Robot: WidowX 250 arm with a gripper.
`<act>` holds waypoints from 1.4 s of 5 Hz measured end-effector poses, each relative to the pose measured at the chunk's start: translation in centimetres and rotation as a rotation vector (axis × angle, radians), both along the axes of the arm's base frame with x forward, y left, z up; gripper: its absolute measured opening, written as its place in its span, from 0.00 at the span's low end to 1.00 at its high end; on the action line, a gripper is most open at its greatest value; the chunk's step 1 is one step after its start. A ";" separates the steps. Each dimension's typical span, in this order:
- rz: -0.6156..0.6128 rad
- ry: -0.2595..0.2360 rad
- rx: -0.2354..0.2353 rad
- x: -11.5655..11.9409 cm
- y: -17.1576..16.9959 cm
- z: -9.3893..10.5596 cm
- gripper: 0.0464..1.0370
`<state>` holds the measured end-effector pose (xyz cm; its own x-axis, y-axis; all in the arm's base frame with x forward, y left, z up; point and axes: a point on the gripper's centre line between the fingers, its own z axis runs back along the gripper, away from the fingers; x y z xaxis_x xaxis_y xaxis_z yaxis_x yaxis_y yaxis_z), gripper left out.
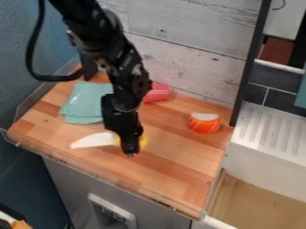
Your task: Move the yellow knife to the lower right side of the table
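You have the gripper low over the left-middle of the table, right at the knife. The pale blade points left, toward the near left edge, and the yellow handle shows just beside the gripper on its right, partly hidden by it. From this angle you can't really tell whether the gripper is closed on the knife or only placed around or above it, nor whether the knife is lifted at all.

I'd judge you are somewhere around the grasp or the start of the carry to the near right side of the table. Make sure of your hold at the handle first; if it isn't secure, settle lower and close there. Then have the knife just high enough to be free of the wood, and take it right and a little nearer.

The folded teal cloth lies farther and left, the pink block at the far side, and the orange-and-white piece at the far right. Keep your path on the near side of that piece. A loose hold could let the blade swing, so go gently, and mind the clear rim along the near edge when you lower it.
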<state>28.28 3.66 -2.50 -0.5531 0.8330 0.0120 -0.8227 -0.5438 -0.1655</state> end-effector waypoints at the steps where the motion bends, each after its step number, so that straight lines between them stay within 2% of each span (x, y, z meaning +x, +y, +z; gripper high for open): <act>1: 0.139 -0.011 -0.092 0.4 -1.4 0.2 0.44; 2: 0.239 -0.015 -0.123 0.5 -3.1 -0.2 0.44; 3: 0.297 -0.073 -0.159 1.4 -4.4 -0.3 0.44; 4: 0.339 -0.050 -0.163 2.0 -6.2 -1.2 0.44; 7: 0.468 -0.050 -0.154 5.6 -7.7 -2.8 0.44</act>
